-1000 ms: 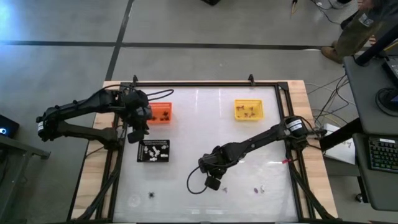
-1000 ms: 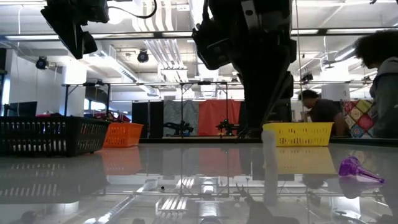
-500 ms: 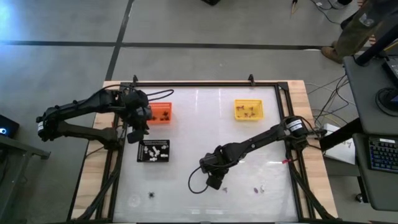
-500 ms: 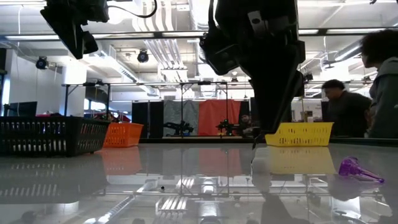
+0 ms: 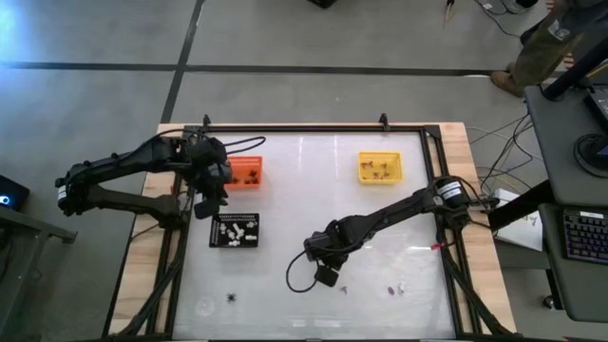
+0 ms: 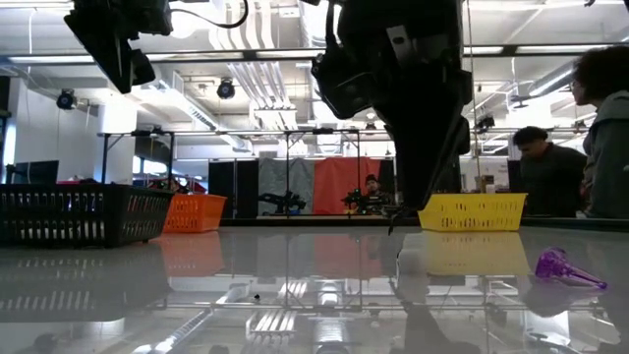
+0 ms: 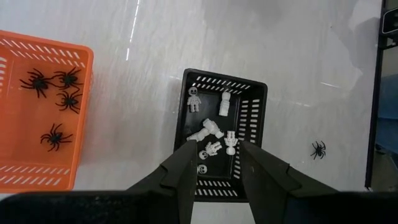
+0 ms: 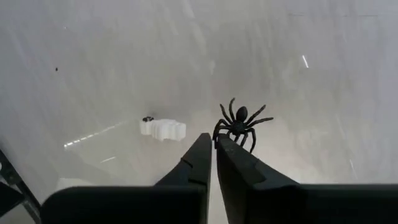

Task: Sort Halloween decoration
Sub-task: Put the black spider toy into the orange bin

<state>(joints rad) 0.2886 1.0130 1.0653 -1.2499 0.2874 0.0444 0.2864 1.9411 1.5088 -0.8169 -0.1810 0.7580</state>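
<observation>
While the right hand (image 8: 213, 144) hangs above the near middle of the desk (image 5: 313, 190), its two fingers are closed on one leg of a black spider (image 8: 240, 126), which projects just beyond the fingertips. A white figure (image 8: 163, 129) lies on the desk surface a little further out from this hand and to one side of the spider, apart from it. In the low view the same hand (image 6: 393, 224) is raised off the desk, with the white figure (image 6: 410, 261) below it and a purple trinket (image 6: 563, 268) on the desk well off to its side.

The left hand (image 7: 213, 149) is held above the black tray (image 7: 252, 130), fingers parted with nothing between them. Directly beyond its fingertips, several white skeleton figures (image 7: 210, 127) lie inside that tray. Beside this hand, the orange tray (image 7: 82, 59) holds four black spiders (image 7: 55, 135). On the opposite side of the black tray, one loose black spider (image 7: 318, 149) lies on the bare desk.

The yellow tray (image 5: 379, 167), holding brownish pieces, stands at the far side of the desk, well apart from both hands. People are visible in the room behind the desk.
</observation>
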